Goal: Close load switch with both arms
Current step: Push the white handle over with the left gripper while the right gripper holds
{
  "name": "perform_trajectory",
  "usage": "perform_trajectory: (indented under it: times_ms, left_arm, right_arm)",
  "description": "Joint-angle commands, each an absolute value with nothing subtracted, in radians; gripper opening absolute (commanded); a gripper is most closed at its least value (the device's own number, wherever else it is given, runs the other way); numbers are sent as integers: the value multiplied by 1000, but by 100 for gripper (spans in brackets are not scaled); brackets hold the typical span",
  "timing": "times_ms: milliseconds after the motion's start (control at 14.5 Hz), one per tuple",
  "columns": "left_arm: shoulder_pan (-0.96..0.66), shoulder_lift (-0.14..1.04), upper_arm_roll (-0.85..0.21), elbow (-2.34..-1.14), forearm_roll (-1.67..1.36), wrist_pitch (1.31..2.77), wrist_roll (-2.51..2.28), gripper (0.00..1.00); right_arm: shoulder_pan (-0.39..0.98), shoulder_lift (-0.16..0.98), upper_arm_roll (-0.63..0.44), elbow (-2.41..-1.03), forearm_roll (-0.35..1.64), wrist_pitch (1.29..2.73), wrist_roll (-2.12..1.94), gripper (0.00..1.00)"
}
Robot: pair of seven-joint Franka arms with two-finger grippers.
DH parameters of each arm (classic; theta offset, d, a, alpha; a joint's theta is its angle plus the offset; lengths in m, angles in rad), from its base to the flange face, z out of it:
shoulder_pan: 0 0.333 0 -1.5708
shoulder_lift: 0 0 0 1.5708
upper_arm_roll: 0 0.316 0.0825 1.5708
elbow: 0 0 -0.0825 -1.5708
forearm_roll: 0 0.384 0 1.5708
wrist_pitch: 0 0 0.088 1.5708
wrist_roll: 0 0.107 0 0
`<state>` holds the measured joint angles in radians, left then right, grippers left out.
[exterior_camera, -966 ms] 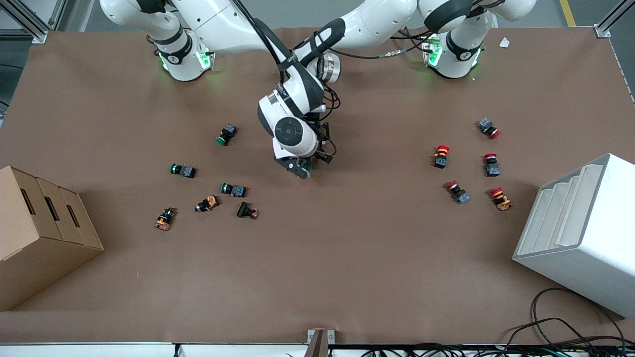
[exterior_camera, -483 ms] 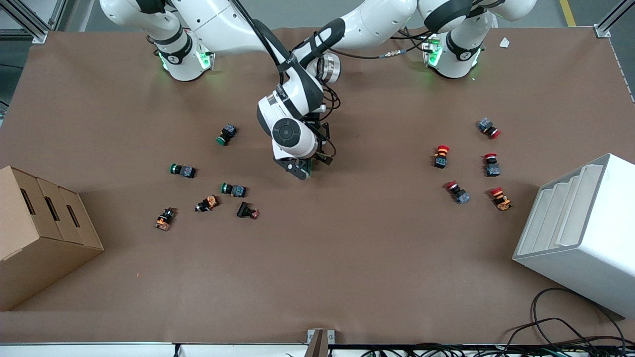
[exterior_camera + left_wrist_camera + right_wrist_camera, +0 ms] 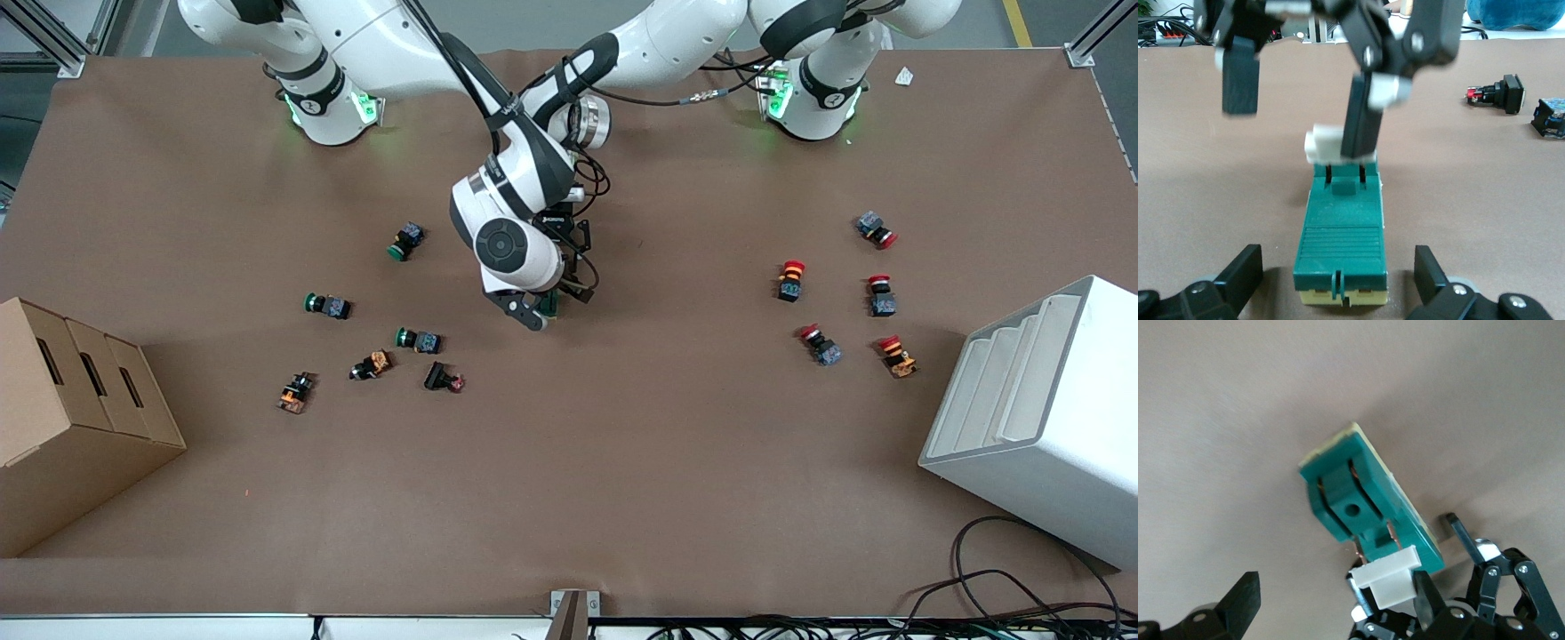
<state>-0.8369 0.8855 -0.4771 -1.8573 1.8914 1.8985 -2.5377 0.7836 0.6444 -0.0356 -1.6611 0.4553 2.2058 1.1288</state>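
Black cables (image 3: pixel 1022 587) trail along the edge closest to the front camera. The brown worktop (image 3: pixel 622 462) spreads wide from there.

Nearer to the front camera than both pincers, a tilted white stepped bin (image 3: pixel 1040 418) sits at the left arm's end. A cardboard box (image 3: pixel 71 409) with three dark slots sits at the right arm's end. I cannot tell what either holds.

From the pincers toward the right arm's end lie green-capped push buttons (image 3: pixel 418 339). Red-capped push buttons (image 3: pixel 818 345) lie toward the left arm's end, well apart from the pincers.

Mid-worktop, the dark green load switch (image 3: pixel 1340 240) lies flat on the brown surface, with both pincers low over it. The left pincer (image 3: pixel 1338 270) is spread, one finger on either side of the green body, with gaps showing. The right pincer (image 3: pixel 1335 590) is also spread. One of its fingers (image 3: pixel 1361 127) rests against the white lever (image 3: pixel 1325 143) at the switch's end.

Farthest off, the arm bases (image 3: pixel 333 107) glow green. Grey floor and an aluminium frame post (image 3: pixel 1080 49) border the worktop.
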Motion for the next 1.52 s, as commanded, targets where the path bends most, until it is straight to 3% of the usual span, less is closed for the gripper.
perform_trajectory:
  times_ms: [0,1034,1448]
  left_arm:
    - [-831,927,-476,-1848,1884,1896,-2540,100]
    - [-834,922,-476,-1858,1882,1893,-2534,100]
    - [-834,922,-476,-1856,1882,1893,-2534,100]
  right_arm:
    - [765,669,-34,-1615,474,2258,1100,100]
    - [738,718,-38,-1560,459,2267,1088,100]
    - [738,765,-38,-1557,433,2331,1078,100]
